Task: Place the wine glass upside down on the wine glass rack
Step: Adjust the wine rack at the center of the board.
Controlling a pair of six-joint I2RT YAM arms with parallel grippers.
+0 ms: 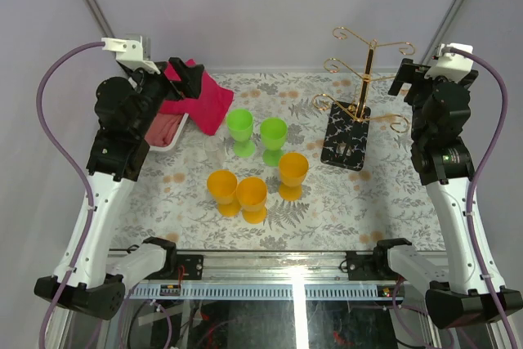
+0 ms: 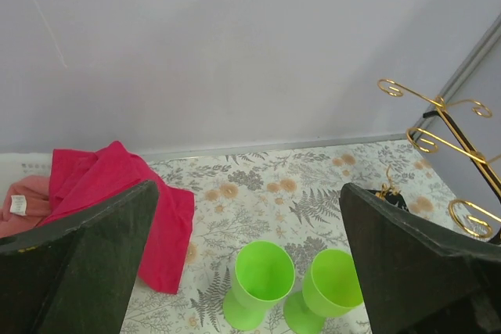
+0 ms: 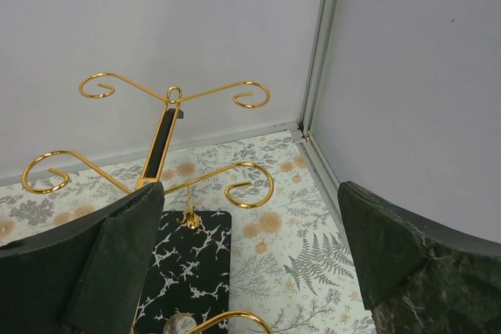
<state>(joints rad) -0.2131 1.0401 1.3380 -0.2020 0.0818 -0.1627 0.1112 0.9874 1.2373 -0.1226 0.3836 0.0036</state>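
Floral tablecloth (image 1: 188,194), glasses upright at centre, both my hands empty.
My left gripper (image 1: 186,75) and right gripper (image 1: 413,78) hang raised, jaws spread wide and holding nothing. The wine glass rack (image 1: 365,79) stands far right, close to my right gripper. Of the green glasses (image 1: 239,131) and orange ones, the orange glass (image 1: 292,173) sits nearest the rack. I'd grip it low on the stem, so I can flip it and slide the foot into a curled arm.

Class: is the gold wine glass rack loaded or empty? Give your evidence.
Empty. The wine glass rack has nothing hanging from its curled arms; all five goblets stand upright on the table.
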